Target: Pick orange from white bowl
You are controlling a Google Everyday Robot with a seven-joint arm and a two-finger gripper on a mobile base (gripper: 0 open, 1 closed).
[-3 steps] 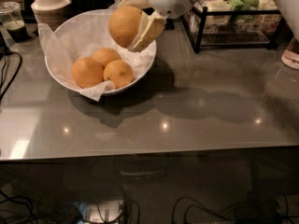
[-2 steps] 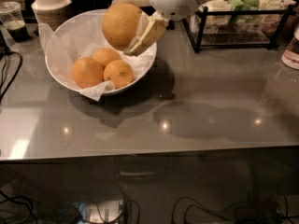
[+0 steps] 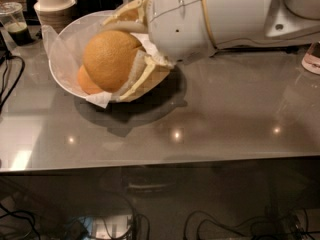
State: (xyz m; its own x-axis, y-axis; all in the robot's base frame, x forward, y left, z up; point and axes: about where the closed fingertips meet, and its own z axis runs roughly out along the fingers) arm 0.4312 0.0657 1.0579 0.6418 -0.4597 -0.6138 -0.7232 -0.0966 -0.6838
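The large yellow-orange orange (image 3: 111, 59) is held between the two cream fingers (image 3: 142, 79) of my gripper (image 3: 120, 51), lifted above the white bowl (image 3: 60, 59). The gripper is shut on it, with one finger above it and one at its lower right. The white arm reaches in from the upper right and fills much of the view. The bowl, lined with crumpled white tissue paper, sits at the table's back left, mostly hidden behind the orange. One smaller, deeper-orange orange (image 3: 86, 81) shows in the bowl at the lower left; any others are hidden.
A white lidded paper cup (image 3: 54, 1) and a clear plastic cup with dark liquid (image 3: 15, 24) stand behind the bowl at the back left. A pink object (image 3: 312, 59) lies at the right edge. The grey glossy table (image 3: 225, 114) ends at a front edge, with cables below.
The gripper with the orange has come much nearer the camera, now hiding most of the bowl and the oranges in it.
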